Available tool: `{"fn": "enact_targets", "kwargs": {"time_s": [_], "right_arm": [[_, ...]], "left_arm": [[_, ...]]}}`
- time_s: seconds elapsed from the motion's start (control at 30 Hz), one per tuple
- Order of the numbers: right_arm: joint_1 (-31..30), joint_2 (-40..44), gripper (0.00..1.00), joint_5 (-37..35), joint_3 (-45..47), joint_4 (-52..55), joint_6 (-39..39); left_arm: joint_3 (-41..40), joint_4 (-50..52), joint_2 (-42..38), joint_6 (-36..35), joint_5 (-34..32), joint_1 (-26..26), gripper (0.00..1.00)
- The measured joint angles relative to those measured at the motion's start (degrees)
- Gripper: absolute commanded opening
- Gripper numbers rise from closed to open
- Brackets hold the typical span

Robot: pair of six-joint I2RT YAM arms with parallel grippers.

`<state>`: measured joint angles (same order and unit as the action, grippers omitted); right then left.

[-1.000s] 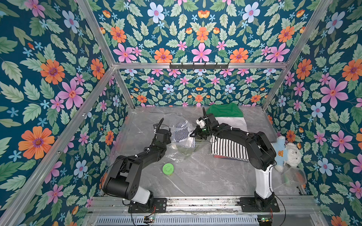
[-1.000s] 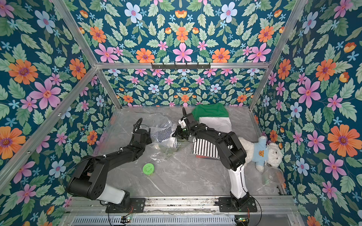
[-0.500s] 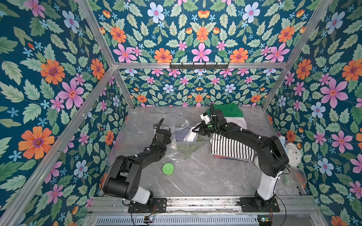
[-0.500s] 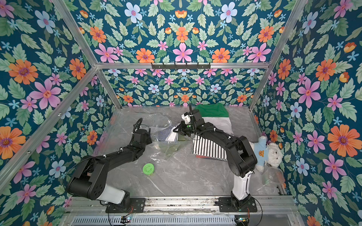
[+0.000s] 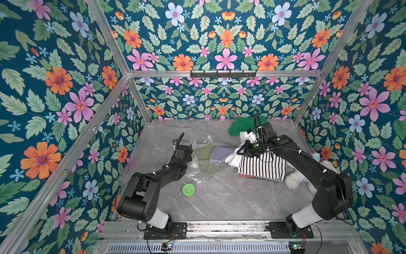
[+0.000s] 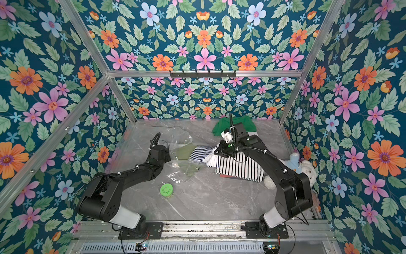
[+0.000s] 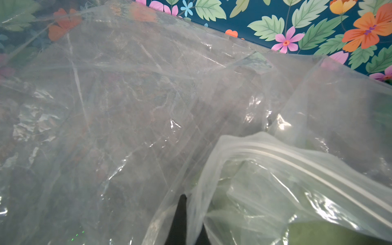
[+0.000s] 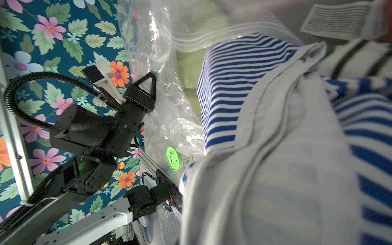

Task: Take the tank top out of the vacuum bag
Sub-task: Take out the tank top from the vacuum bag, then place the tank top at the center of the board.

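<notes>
Tank top (image 5: 220, 154), blue-and-white striped with a white hem, is stretched over the grey marble table (image 5: 219, 204). One end is at the mouth of the large clear crinkly plastic vacuum bag (image 5: 203, 140); the other is held up above a folded black-and-white striped garment (image 5: 263, 168). In the right wrist view the bag's zip strip crosses the far end of the tank top (image 8: 224, 84), so how much of it is inside the bag is hard to judge.

The right gripper (image 5: 239, 152) is closed on the white hem. Its jaws are buried in cloth in both top views, and blurred fabric fills the right half of its own wrist view. The left gripper (image 5: 191, 154) is pinched closed on a fold of the bag near the mouth. The left wrist view shows only its dark fingers (image 7: 180, 218) at the frame edge, with film drawn between them.

An olive-green cloth (image 5: 203, 152) shows dimly through the plastic. A round green cap (image 5: 188, 189) sits on the table near the bag. A white plush bear (image 5: 294, 179) is mostly hidden behind the right arm. A green garment (image 5: 238, 126) by the back wall is partly covered by that arm's wrist.
</notes>
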<state>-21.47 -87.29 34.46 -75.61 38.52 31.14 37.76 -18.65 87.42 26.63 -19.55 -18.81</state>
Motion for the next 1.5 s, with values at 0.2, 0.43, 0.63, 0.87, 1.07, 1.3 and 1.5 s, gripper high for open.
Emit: {"fn": "enact_targets", "kwargs": {"time_s": [0.2, 0.43, 0.63, 0.87, 1.07, 1.3, 1.5], "right_arm": [[5.2, 3.9, 0.0, -2.6, -2.1, 12.6, -7.0], [6.6, 4.5, 0.0, -6.6, -6.5, 22.6, -13.0], [6.8, 4.6, 0.0, -9.7, -10.0, 27.9, -15.3], [11.1, 4.9, 0.0, -13.3, -9.5, 29.5, -16.3], [14.1, 4.9, 0.0, -19.1, -5.2, 29.3, -15.5], [20.6, 5.6, 0.18, -26.1, 4.2, 26.8, -12.2], [22.9, 5.2, 0.75, -27.1, 8.7, 22.8, -10.2]], "left_arm": [[0.3, -0.1, 0.4, 0.0, 0.0, 0.0, 0.0], [0.6, -0.2, 0.5, -0.1, 0.1, 0.0, 0.0], [0.6, -0.2, 0.4, -0.2, 0.1, 0.0, 0.0], [0.6, -0.2, 0.2, -0.2, 0.1, 0.1, 0.0], [0.6, -0.2, 0.0, -0.2, 0.2, 0.1, 0.0], [0.6, -0.2, 0.3, -0.2, 0.2, 0.1, 0.0], [0.8, -0.3, 0.5, -0.2, 0.4, 0.1, 0.0]]}}
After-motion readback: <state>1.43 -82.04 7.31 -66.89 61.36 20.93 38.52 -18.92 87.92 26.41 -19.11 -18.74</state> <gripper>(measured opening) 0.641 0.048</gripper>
